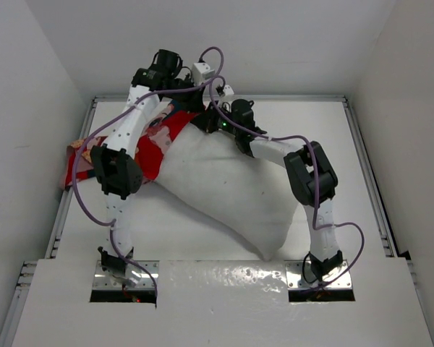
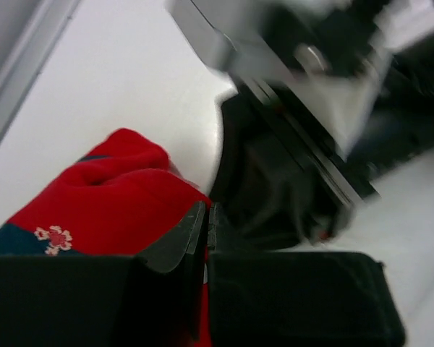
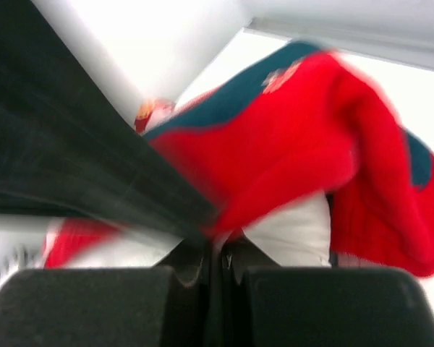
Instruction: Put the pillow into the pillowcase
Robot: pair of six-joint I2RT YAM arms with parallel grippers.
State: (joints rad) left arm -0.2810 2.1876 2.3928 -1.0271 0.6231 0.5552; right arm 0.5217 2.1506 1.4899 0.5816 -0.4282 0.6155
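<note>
Stretching far forward, both arms bend down, left pincer point(image 2: 206, 211) and right pincer point(image 3: 214, 251) each pinching the pillowcase point(image 1: 153, 157).

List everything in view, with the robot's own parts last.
pillow: one, white, mid-table, lying diagonally
pillowcase: one, red with teal print, far left, over the pillow's far end
table: one, white, under everything
cables: several, purple, looped along both arms
left arm: one, white and black, reaching to the far side
right arm: one, white and black, reaching to the far side
left pincer: one, black, shut on pillowcase
right pincer: one, black, shut on pillowcase
</note>
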